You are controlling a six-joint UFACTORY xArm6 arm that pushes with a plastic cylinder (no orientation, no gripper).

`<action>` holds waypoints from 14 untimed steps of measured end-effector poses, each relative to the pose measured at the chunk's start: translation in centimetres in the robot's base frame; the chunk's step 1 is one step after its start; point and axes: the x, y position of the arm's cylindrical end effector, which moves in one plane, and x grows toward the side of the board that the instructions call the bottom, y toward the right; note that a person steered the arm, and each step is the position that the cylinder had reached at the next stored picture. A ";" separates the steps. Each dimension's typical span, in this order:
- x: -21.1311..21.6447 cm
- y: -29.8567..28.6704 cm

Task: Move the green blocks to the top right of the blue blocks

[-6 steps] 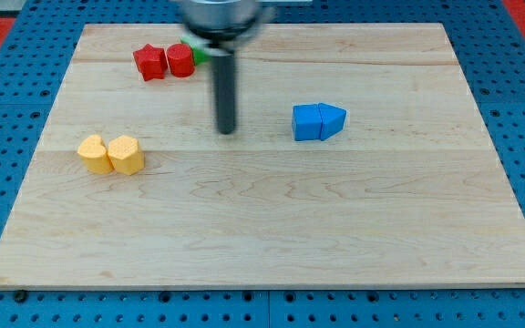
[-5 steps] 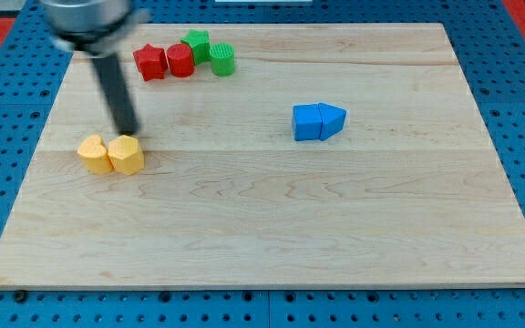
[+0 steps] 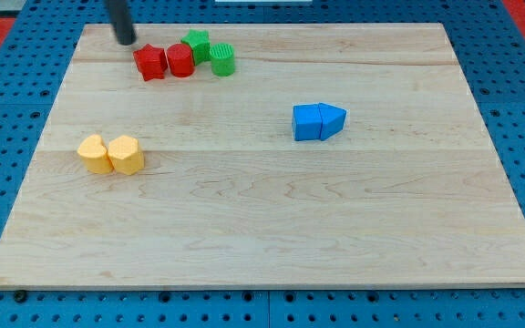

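Pale wood-grain worktop (image 3: pixel 272 210) on a blue pegboard (image 3: pixel 7 137) dotted with holes. Two red blocks (image 3: pixel 164 62), two green blocks (image 3: pixel 210 52), two blue blocks (image 3: pixel 318 121), two yellow-orange blocks (image 3: pixel 110 154). Dark rod, my tip (image 3: pixel 126 41).

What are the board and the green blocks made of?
The board looks like pale unpainted wood: grain lines and plank seams show, with a matte finish. The green star block and green round block look like solid-coloured plastic or painted wood; I cannot tell which.
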 end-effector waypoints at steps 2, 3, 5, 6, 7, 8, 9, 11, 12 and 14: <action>1.4 6.7; 1.6 9.3; 4.6 10.2; 5.3 11.8; 7.7 12.3; 9.3 13.8; 9.5 15.2; 9.2 20.7; 10.9 18.9; 12.6 5.1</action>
